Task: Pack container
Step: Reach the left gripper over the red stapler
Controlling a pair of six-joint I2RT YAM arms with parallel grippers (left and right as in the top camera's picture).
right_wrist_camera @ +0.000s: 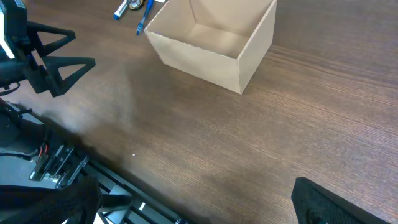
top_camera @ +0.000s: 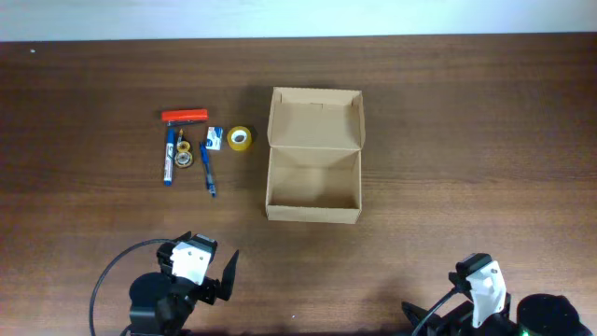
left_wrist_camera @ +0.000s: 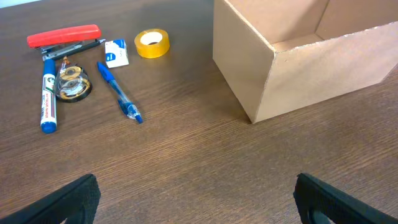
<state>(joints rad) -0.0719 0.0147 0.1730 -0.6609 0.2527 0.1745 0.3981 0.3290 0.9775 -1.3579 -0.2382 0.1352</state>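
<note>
Overhead, the container sits mid-way across the table with its lid flap open, well apart from both arms. The left end effector and the right end effector gape wide, holding nothing.

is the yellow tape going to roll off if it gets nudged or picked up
Probably not at first: the tape lies flat, hole up, so a nudge would likely slide it across the table. It looks small and light, so it may skid easily. Tipped onto its edge during a lift, it could roll; its round rim may slip between jaws.
</note>
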